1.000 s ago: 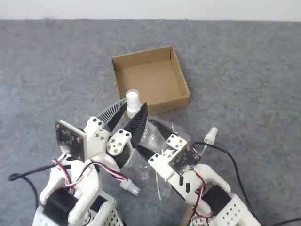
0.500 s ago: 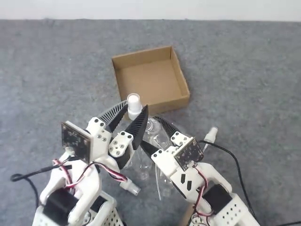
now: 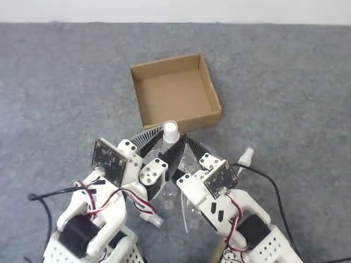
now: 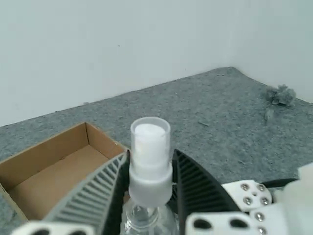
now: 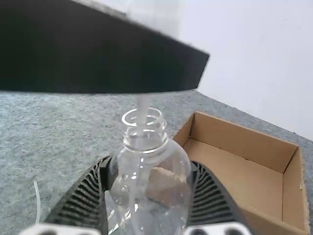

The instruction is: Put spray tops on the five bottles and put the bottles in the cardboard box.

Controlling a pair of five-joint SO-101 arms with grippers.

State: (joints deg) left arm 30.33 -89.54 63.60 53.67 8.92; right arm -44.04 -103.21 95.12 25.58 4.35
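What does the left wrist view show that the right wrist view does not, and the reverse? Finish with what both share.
Left wrist view: the white spray top clamped in the left gripper, and a fluff clump on the carpet. Right wrist view: the dip tube running down to the open neck of the bottle, which the right gripper holds. Both: the bottle, the cardboard box and grey carpet.

This looks like a small robotics lab or test corner. At the bottom of the high view, the left arm [image 3: 88, 230] and the right arm [image 3: 247, 224] are 2 small white machines with bare red and black wires [image 3: 88, 200] and a loose black cable [image 3: 274, 193]. The worktop [image 3: 285, 82] is grey, carpet-like matting, backed by a plain white wall [image 4: 98, 44].
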